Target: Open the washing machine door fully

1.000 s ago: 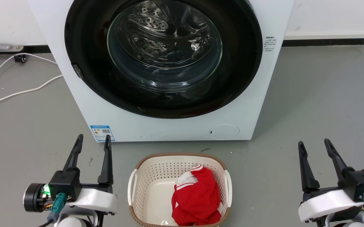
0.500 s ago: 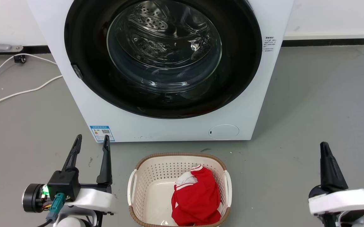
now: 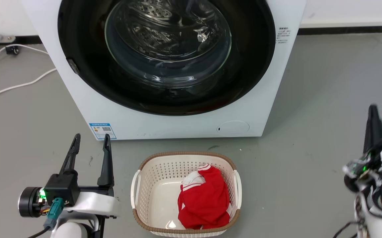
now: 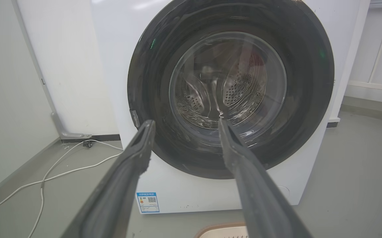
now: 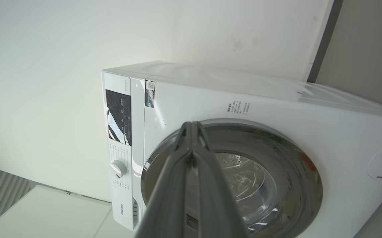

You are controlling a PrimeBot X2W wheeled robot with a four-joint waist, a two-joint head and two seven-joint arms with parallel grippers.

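The washing machine door (image 3: 168,53) is shut flat against the white machine, its glossy black rim around clear glass with the steel drum behind. It also appears in the left wrist view (image 4: 230,89) and, turned sideways, in the right wrist view (image 5: 260,178). A small grey tab (image 3: 73,66) sits on the rim's left edge. My left gripper (image 3: 91,137) stands open and empty at the lower left, short of the machine's front, and points at the door (image 4: 186,122). My right gripper (image 3: 372,110) is shut on nothing at the far right, rolled on its side, well away from the door (image 5: 191,125).
A cream laundry basket (image 3: 138,185) with a red and white garment (image 3: 204,201) stands on the grey floor between my arms, just before the machine. White cables (image 3: 12,86) trail on the floor at the left. A small round service flap (image 3: 233,127) sits low on the machine's front.
My right gripper has shut its fingers, rolled onto its side and risen in the head view. The head camera has shifted a little. The left gripper and the door look unchanged.
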